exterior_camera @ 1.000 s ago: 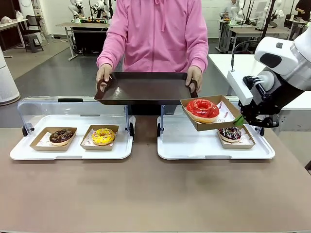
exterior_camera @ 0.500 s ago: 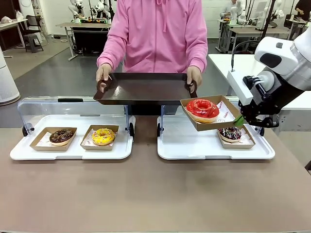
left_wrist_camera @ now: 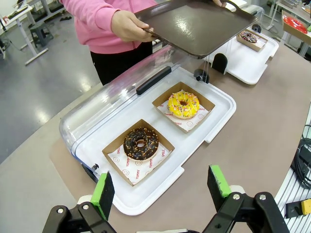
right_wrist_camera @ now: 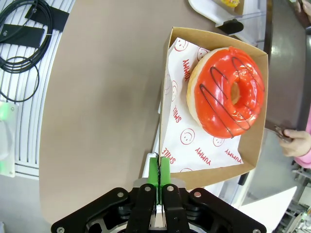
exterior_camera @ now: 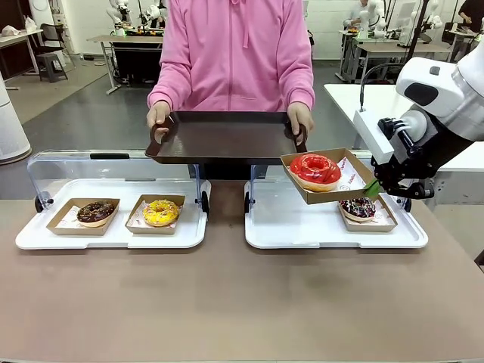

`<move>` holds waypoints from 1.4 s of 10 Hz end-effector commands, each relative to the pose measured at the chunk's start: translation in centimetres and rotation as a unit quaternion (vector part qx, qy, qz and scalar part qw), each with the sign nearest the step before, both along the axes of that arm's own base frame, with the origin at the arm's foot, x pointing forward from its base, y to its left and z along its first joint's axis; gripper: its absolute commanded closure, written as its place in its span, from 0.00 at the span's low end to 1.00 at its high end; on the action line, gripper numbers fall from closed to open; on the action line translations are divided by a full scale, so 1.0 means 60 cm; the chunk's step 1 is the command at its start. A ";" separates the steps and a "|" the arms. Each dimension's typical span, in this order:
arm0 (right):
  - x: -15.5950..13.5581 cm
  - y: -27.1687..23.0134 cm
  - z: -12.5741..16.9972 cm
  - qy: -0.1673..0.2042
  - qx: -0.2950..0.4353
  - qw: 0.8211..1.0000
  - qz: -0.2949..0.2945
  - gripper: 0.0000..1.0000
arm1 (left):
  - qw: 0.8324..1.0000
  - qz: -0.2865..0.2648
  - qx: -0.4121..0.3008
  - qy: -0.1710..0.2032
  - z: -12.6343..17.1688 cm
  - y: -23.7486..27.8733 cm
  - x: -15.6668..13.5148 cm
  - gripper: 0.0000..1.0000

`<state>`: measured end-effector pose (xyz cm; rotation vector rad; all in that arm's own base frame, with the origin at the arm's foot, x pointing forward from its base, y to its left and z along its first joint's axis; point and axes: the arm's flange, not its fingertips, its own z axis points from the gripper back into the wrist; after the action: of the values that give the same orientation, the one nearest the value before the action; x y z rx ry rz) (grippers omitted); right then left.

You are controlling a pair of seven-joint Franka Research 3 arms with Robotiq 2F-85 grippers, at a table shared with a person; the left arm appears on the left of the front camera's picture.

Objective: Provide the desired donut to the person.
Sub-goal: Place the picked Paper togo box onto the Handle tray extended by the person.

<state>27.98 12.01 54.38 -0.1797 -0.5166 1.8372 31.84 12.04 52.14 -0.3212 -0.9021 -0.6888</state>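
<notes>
A brown table [exterior_camera: 227, 302] is observed, on whose far part two white trays are set side by side and apart, the left tray [exterior_camera: 38, 234] and the right tray [exterior_camera: 291, 223], each fitted with a clear lid [exterior_camera: 113, 170] folded back at its far edge.

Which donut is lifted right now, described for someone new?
Find the white tray on the robot's right. Above it, the right gripper pinches the wall of a cardboard box. Inside is the red-glazed donut with thin dark lines; the chocolate donut lying on that tray is dark with sprinkles.
</notes>
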 end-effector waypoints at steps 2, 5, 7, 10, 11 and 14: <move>0.005 0.001 0.001 -0.007 0.003 1.000 -0.001 1.00 | 1.000 -0.001 -0.007 -0.002 0.000 0.001 0.000 0.00; 0.005 0.001 0.001 -0.007 0.003 1.000 -0.001 1.00 | 1.000 -0.001 -0.007 -0.002 0.000 0.001 0.000 0.00; 0.005 0.001 0.001 -0.007 0.003 1.000 -0.001 1.00 | 1.000 -0.001 -0.007 -0.002 0.000 0.001 0.000 0.00; 0.005 0.001 0.001 -0.007 0.003 1.000 -0.001 1.00 | 1.000 -0.001 -0.007 -0.002 0.000 0.001 0.000 0.00; 0.005 0.001 0.001 -0.007 0.003 1.000 -0.001 1.00 | 1.000 -0.001 -0.007 -0.002 0.000 0.001 0.000 0.00; 0.005 0.001 0.001 -0.007 0.003 1.000 -0.001 1.00 | 1.000 -0.001 -0.007 -0.002 0.000 0.001 0.000 0.00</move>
<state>27.98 12.01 54.38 -0.1797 -0.5166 1.8372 31.84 12.04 52.14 -0.3212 -0.9021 -0.6888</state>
